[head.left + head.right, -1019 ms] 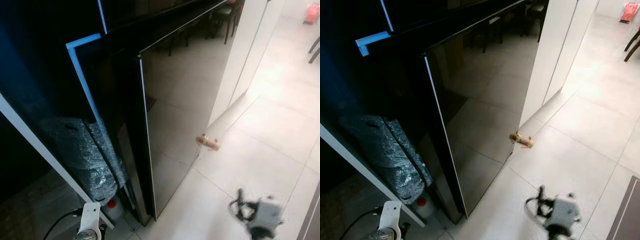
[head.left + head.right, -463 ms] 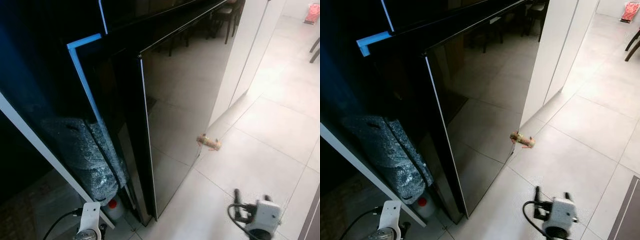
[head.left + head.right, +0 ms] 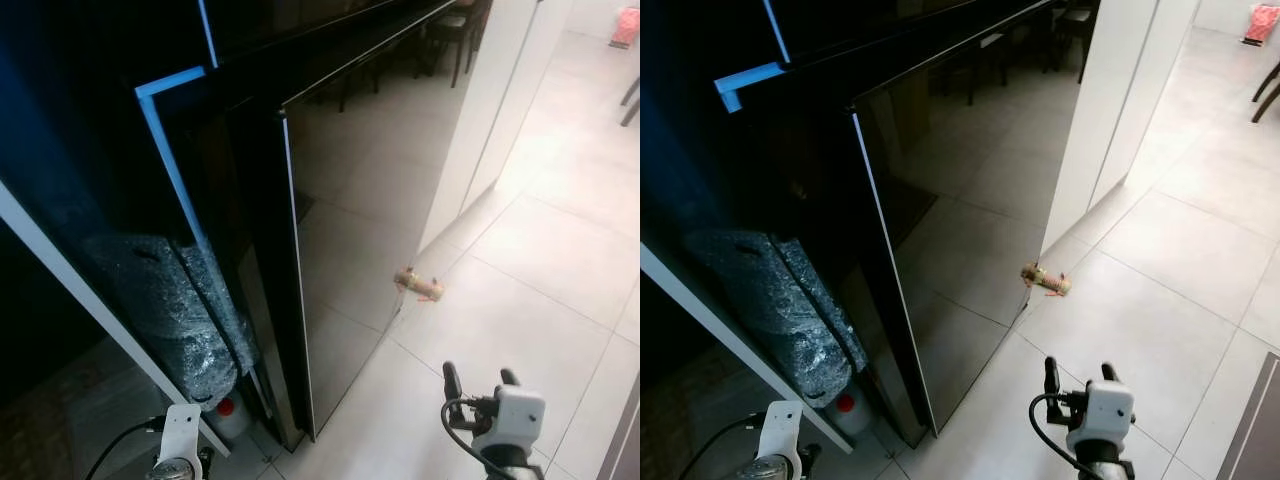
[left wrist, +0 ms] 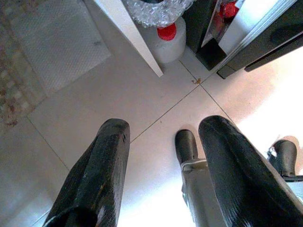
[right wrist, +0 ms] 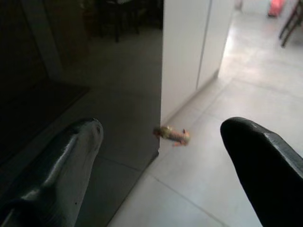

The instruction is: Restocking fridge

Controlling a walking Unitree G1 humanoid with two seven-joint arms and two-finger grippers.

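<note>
**Right arm rises toward the fridge door**

The right gripper (image 3: pixel 478 382) has come up over the last second, from a blurred shape low over the floor to a steady pose, fingers spread wide and empty, right of the door (image 3: pixel 370 200) and near its lower corner. The door stands ajar, glossy black; it probably needs pulling wider before any stocking. Left of the door, a bubble-wrapped roll (image 3: pixel 165 310) leans, a red-capped jug (image 4: pixel 165 40) at its foot. The left gripper (image 4: pixel 163 161) hangs open over the floor left of the door. Beyond the door lies a small toy (image 3: pixel 418 284), though blur leaves that uncertain.
</note>
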